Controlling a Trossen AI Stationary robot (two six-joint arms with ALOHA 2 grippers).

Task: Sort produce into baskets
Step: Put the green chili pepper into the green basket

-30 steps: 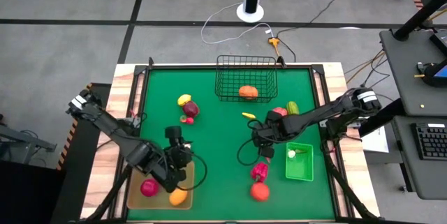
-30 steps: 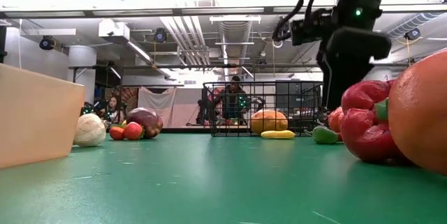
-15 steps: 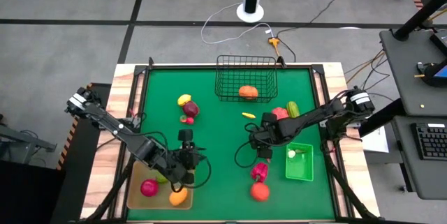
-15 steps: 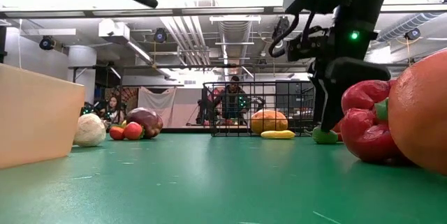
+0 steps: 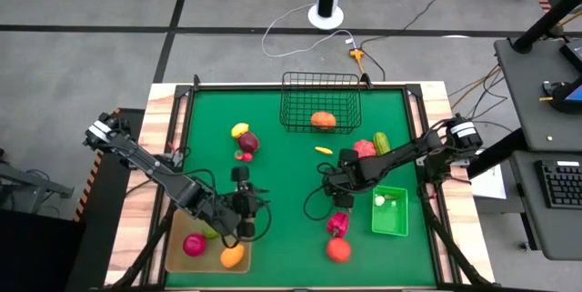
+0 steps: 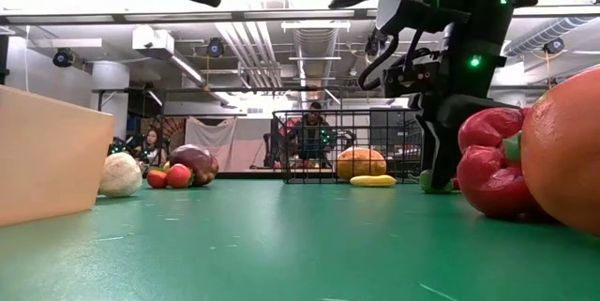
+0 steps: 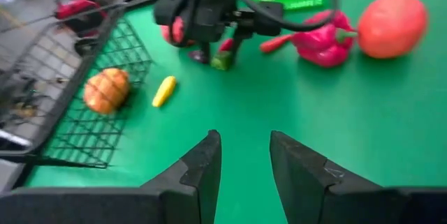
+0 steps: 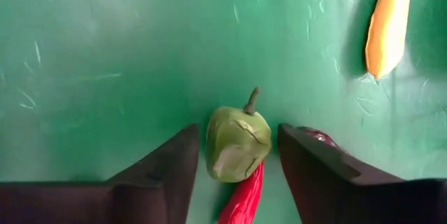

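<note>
Red chilli (image 8: pixel 241 196) crowds the green pear (image 8: pixel 237 142); mat (image 8: pixel 105 56) around open.

Left claw (image 5: pixel 244 208) has swung off the tan tray (image 5: pixel 178 257) toward 3 o'clock, now over bare tabletop (image 5: pixel 282 169). Right claw (image 5: pixel 338 203) has dropped to the mat, fingers narrowed around a green pear (image 8: pixel 237 143) beside a red chilli (image 8: pixel 242 197).

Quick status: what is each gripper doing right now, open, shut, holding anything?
Left gripper: open, empty, above the green mat.
Right gripper: open, down around the small green fruit, fingers not touching it.
</note>
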